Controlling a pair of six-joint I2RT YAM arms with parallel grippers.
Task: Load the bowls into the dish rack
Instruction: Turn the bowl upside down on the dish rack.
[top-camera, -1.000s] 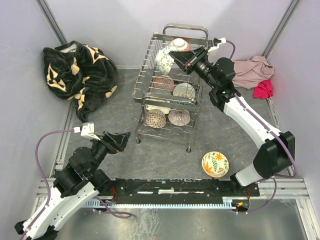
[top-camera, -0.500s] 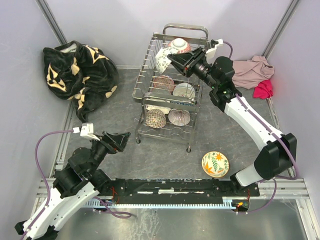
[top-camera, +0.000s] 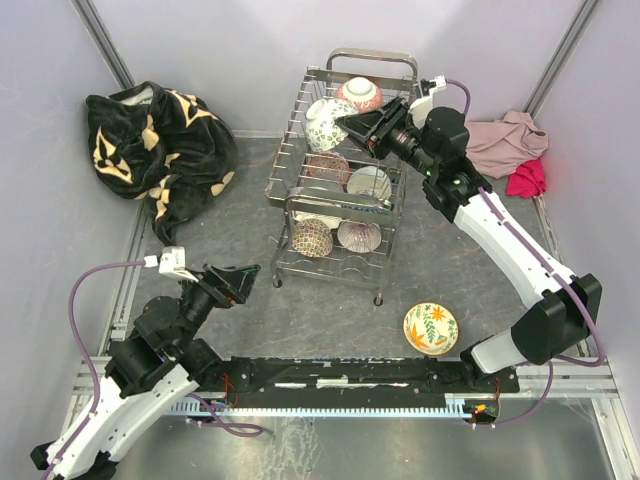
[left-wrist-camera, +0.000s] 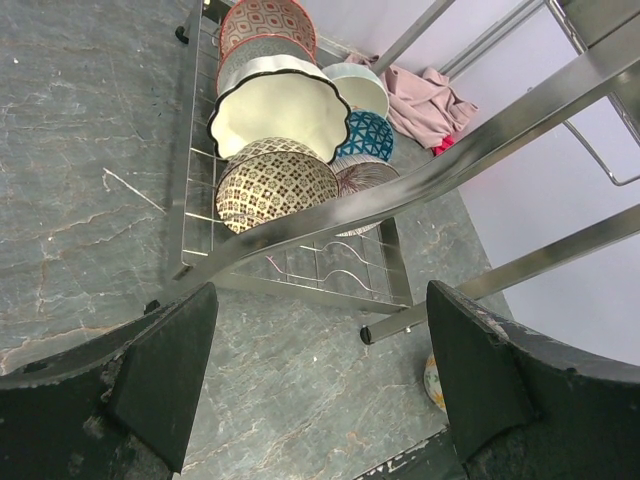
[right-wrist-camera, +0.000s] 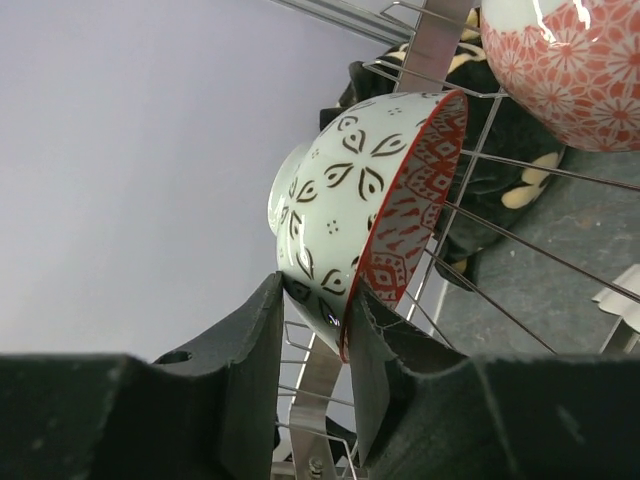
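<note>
The chrome wire dish rack (top-camera: 290, 135) stands at the back centre, with several bowls on its two tiers. A pale bowl with dark leaf marks and a red-patterned inside (top-camera: 325, 122) (right-wrist-camera: 340, 190) leans on edge in the top tier, beside a red floral bowl (top-camera: 358, 92) (right-wrist-camera: 570, 60). My right gripper (top-camera: 348, 118) (right-wrist-camera: 320, 310) is open, its fingers straddling the pale bowl's rim with a gap on the outer side. A leaf-patterned bowl (top-camera: 431, 328) lies on the table at the front right. My left gripper (top-camera: 240, 278) (left-wrist-camera: 320, 370) hangs open and empty, left of the rack (left-wrist-camera: 300, 270).
A black and tan blanket (top-camera: 160, 140) is heaped at the back left. Pink cloth (top-camera: 505, 140) and red cloth (top-camera: 528, 177) lie at the back right. In the left wrist view a cream scalloped bowl (left-wrist-camera: 275, 110) and a brown patterned bowl (left-wrist-camera: 275, 190) sit on the lower tier.
My right gripper's jaws have parted from the pale bowl's rim. The bowl has settled against the top tier's wires. The left arm has not moved.
</note>
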